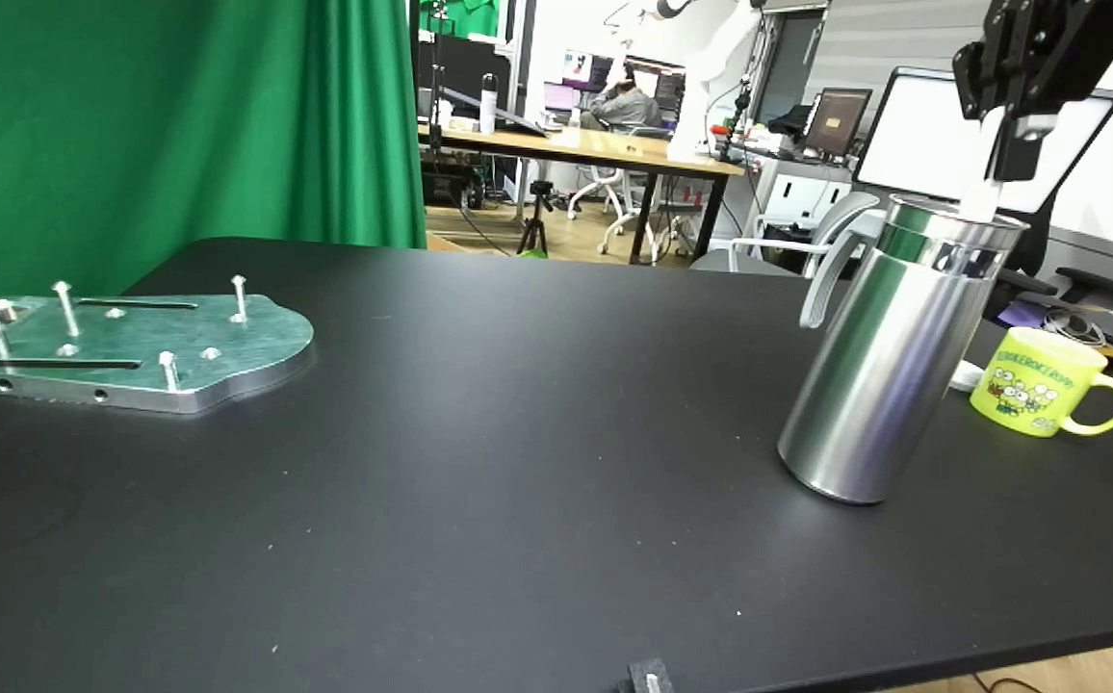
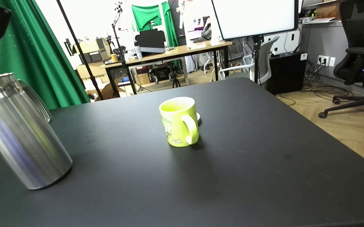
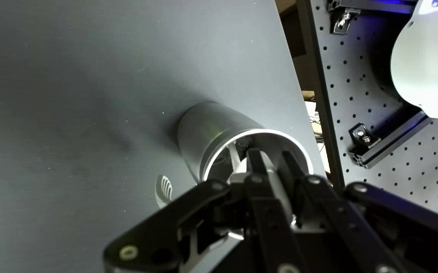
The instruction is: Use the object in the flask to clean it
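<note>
Flask [image 1: 892, 361], at right in an exterior view, rises lengthwise toward the claw [image 3: 272, 157] just above, which grips the white shaft [image 1: 980, 198] reaching inside

The black table [image 1: 479, 462] has rounded corners and a matte top flecked with pale specks. The brushed stainless-steel flask [image 1: 889, 385] stands on its base near one edge. Apart from it, the yellow-green mug [image 2: 179, 126] with a cartoon print sits upright; just beside the mug lies a small white object [image 1: 966, 376], partly hidden. A thick, bolt-studded metal plate [image 1: 152, 332] rests across another edge.
</note>
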### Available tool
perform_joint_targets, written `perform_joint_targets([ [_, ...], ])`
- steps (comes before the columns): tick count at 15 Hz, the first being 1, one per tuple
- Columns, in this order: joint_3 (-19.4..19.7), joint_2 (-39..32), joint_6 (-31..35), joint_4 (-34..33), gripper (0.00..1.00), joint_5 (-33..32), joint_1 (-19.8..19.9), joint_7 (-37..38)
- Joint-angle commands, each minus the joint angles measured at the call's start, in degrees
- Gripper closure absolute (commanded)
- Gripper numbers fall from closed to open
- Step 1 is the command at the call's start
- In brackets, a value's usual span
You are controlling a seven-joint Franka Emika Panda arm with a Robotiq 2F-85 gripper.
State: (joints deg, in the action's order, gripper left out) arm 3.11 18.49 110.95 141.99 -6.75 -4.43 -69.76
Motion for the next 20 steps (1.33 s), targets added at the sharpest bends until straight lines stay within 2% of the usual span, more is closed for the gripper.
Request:
perform_joint_targets([
  [1, -0.2, -1.5, -1.0, -2.6, 0.96, -0.2, 0.5, 1.6],
  [7, -0.9, 5.3, -7.2, -8.4, 0.96, 0.3, -0.4, -0.1],
  [11, -0.9, 8.6, -8.1, -9.0, 0.96, 0.2, -1.3, -0.2],
  [14, -0.5, 7.0, -6.1, -6.9, 0.96, 0.4, -1.6, 0.1],
  [20, -0.8, -0.6, -2.7, -2.8, 0.96, 0.3, -0.9, 1.0],
])
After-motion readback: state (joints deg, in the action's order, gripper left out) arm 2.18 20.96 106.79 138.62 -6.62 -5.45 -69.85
